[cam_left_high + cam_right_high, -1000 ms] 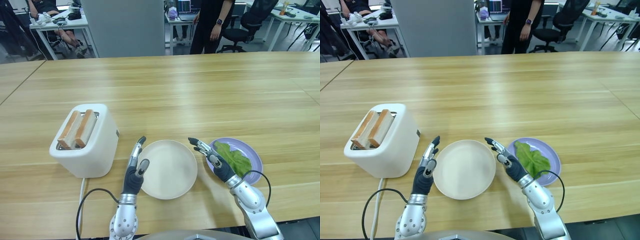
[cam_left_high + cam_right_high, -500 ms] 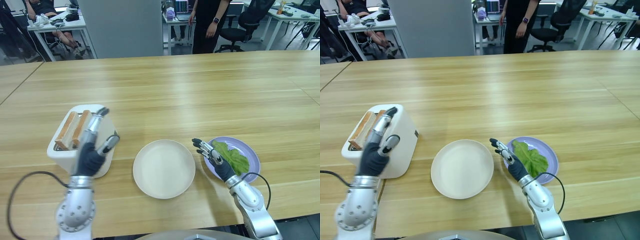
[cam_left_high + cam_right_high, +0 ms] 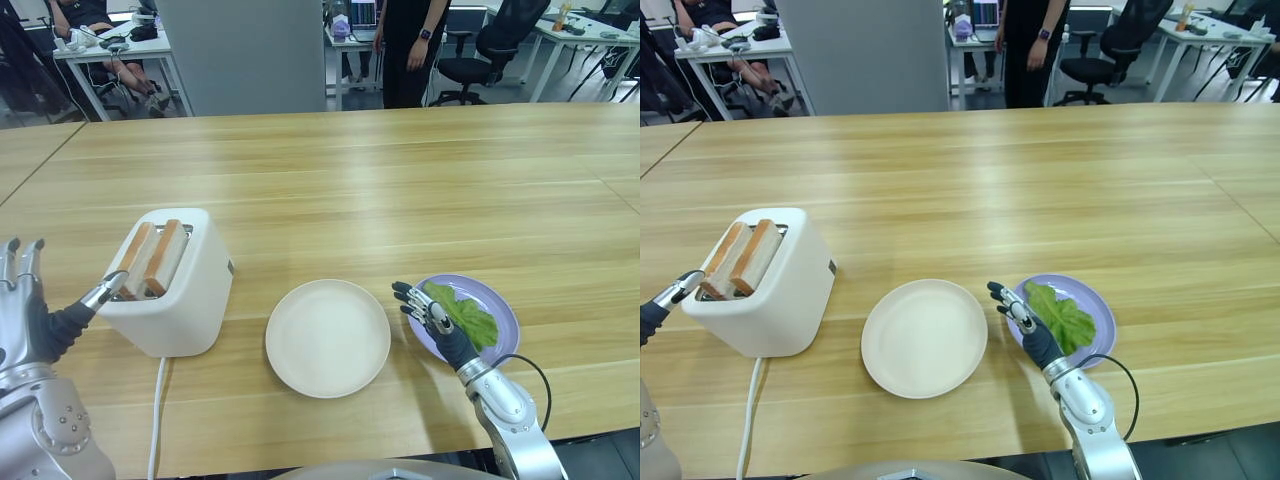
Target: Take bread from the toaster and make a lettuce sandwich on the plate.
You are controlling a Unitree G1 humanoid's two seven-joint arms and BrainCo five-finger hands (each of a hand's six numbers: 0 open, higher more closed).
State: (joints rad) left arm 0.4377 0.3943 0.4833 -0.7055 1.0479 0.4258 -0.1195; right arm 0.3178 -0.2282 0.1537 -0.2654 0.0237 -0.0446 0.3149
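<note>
Upright in the twin slots of the toaster (image 3: 178, 290), the two bread slices (image 3: 155, 258) stand with their tops proud of the casing, which leaves them easy to pinch and lift. The toaster sits toward the near left of the table (image 3: 380, 190), its cord (image 3: 157, 410) trailing off the near edge. The left hand (image 3: 30, 315) is at the toaster's left side, fingers spread and holding nothing, with one fingertip (image 3: 112, 287) close beside the nearer slice, probably lining up to take it. The cream plate (image 3: 328, 337) lies bare just right of the toaster near the near edge, ready for the first slice. Just beside it on the right, a purple plate (image 3: 507, 325) carries the lettuce (image 3: 462, 313). The right hand (image 3: 432, 318) lies over that plate's left rim, fingers extended and empty, seemingly placed for the leaf later.
</note>
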